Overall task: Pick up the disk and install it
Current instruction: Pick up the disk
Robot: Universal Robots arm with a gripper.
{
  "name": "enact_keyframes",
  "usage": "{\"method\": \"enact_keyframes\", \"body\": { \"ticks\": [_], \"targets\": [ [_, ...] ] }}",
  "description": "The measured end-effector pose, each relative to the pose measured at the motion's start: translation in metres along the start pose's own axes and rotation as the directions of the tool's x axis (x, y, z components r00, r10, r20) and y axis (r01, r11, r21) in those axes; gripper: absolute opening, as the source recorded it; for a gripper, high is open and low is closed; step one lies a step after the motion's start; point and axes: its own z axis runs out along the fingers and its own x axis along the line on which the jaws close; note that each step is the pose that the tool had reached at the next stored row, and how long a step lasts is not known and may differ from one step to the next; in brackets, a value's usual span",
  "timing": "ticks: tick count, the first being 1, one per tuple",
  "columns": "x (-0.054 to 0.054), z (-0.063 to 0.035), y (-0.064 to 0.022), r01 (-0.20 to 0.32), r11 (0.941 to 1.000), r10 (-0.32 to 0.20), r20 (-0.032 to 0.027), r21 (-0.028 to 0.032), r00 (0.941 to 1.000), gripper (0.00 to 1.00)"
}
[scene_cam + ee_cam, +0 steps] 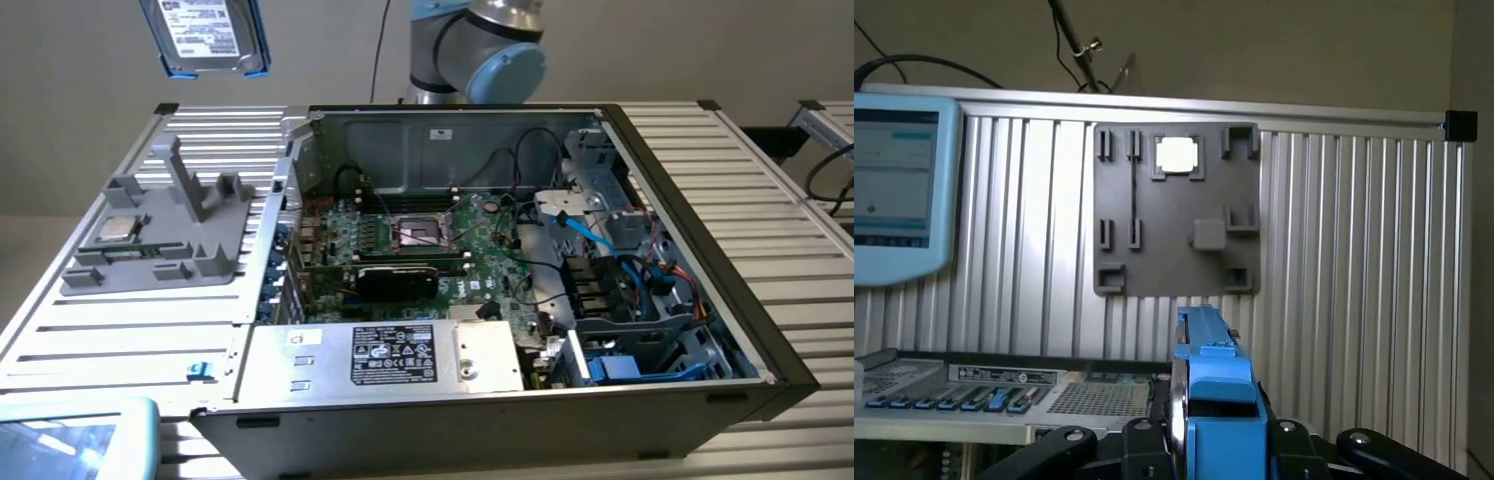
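Table [747,170] of ribbed aluminium slats, bearing an open computer case [534,425], interior exposed. Behind the case at the far edge, a robot arm [474,50]. Inside the case, nearest the exterior camera, a silver box with a black label [400,355], and beyond it a green mainboard [441,260]. Just beside the case on the exterior view's left, a grey holder plate [160,235] flat on the slats. At the near corner on that same side, a blue-framed screen [80,440]. High on that side, the disk [211,35] well above the table, clear of plate and case, white label facing the exterior camera, blue carrier around it. Seen edge-on in the wrist view, clamped upright in the gripper [1212,445] — black fingers [1286,440] closed against either face. Seated on the plate, a small square silver chip [120,228].
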Motion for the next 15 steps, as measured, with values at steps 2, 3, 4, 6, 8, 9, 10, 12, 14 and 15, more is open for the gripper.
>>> {"method": "enact_keyframes", "body": {
  "ticks": [2, 3, 4, 6, 8, 9, 10, 12, 14, 15],
  "targets": [
    [0.004, -0.0003, -0.0027, 0.000, 1.0000, 0.000, 0.0001, 0.0004, 1.0000, 0.37],
    [0.007, -0.0005, -0.0038, 0.000, 1.0000, 0.000, 0.0001, 0.0005, 1.0000, 0.37],
    [0.010, -0.0007, -0.0049, 0.000, 1.0000, 0.000, 0.0000, 0.0006, 1.0000, 0.37],
    [0.015, -0.0010, -0.0069, 0.000, 1.0000, 0.000, 0.0000, 0.0012, 1.0000, 0.37],
    [0.020, -0.0016, -0.0095, 0.000, 1.0000, 0.000, 0.0000, 0.0015, 1.0000, 0.37],
    [0.022, -0.0018, -0.0113, 0.000, 1.0000, 0.000, 0.0001, 0.0014, 1.0000, 0.37],
    [0.025, -0.0021, -0.0131, 0.000, 1.0000, 0.000, 0.0001, 0.0015, 1.0000, 0.37],
    [0.030, -0.0027, -0.0173, 0.000, 1.0000, 0.000, 0.0000, 0.0015, 1.0000, 0.37],
    [0.035, -0.0033, -0.0223, 0.000, 1.0000, 0.000, 0.0000, 0.0014, 1.0000, 0.37],
    [0.038, -0.0036, -0.0250, 0.000, 1.0000, 0.000, 0.0000, 0.0014, 1.0000, 0.37]
  ]
}}
